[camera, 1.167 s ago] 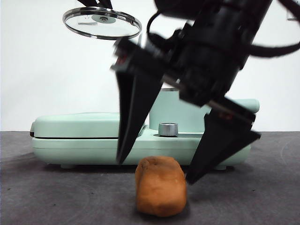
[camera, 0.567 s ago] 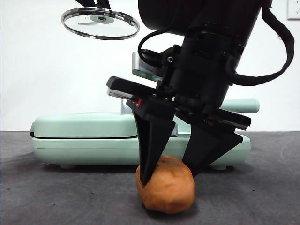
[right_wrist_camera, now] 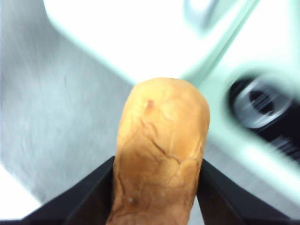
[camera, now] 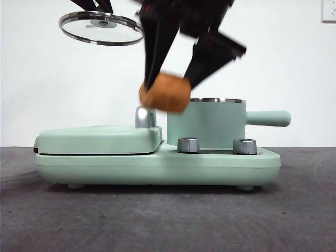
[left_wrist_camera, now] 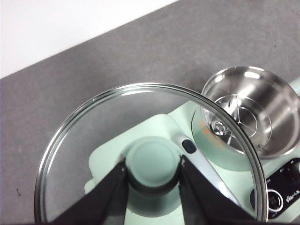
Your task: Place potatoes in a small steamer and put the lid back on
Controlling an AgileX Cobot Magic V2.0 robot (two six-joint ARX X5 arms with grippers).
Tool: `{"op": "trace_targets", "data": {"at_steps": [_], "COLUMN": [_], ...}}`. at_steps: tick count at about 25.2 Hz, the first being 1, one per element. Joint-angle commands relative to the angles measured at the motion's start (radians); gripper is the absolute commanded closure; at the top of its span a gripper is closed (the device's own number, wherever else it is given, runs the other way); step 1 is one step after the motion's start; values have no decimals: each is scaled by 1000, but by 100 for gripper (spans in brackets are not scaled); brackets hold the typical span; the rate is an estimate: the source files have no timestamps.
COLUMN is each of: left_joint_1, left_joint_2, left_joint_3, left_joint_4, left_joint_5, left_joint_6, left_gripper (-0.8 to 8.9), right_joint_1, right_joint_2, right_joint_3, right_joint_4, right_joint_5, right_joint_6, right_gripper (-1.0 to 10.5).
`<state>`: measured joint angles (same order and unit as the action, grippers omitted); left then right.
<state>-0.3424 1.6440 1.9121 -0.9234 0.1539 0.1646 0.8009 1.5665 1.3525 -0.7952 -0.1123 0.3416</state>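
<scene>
My right gripper (camera: 169, 86) is shut on the orange-brown potato (camera: 165, 93), holding it in the air just left of the small steamer's (camera: 206, 124) steel rim; the potato fills the right wrist view (right_wrist_camera: 159, 154). The mint-green steamer pot stands open on its base, its steel inside showing in the left wrist view (left_wrist_camera: 251, 110). My left gripper (left_wrist_camera: 152, 176) is shut on the knob of the glass lid (left_wrist_camera: 140, 154) and holds it high at the upper left of the front view (camera: 101, 27).
The flat mint-green griddle cover (camera: 97, 139) with a chrome handle (camera: 144, 116) lies left of the pot on the same base (camera: 157, 168). Two steel dials (camera: 188, 145) face front. The dark table (camera: 168, 220) stretches in front.
My right gripper has shut on the potato and lifted it from the table up to the height of the pot's rim. The lid has shifted slightly left.
</scene>
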Motion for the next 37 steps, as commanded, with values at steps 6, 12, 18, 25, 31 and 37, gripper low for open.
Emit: {"op": "trace_targets", "data": {"at_steps": [6,12,18,25,31,37], "left_joint_1": [6,6,6,6,6,-10], "left_joint_2": [-2,-2,-2,-2,-2,-2], "left_joint_3": [33,33,33,33,33,32], "left_joint_4": [37,46,46,45,46,45], "left_joint_5": [2,2,2,2,3,3], "left_joint_6": [-21,-22,-24,-33,-51,-58], "left_gripper": [807,807,807,807,807,807], "right_joint_1": [-197,-286,-334,-347,-347,-365], "right_joint_2": [91,245,392,467,481,476], "right_joint_3": [212,375,536,586,586,802], "right_joint_4": [-26,-34,-83,-190,-200,-441], "right_joint_5": [-27,-42,-38,12,18,21], "right_joint_6": [-130,-158,-197,-259,-283,-312], "right_gripper": [734,734,734,733,544,544]}}
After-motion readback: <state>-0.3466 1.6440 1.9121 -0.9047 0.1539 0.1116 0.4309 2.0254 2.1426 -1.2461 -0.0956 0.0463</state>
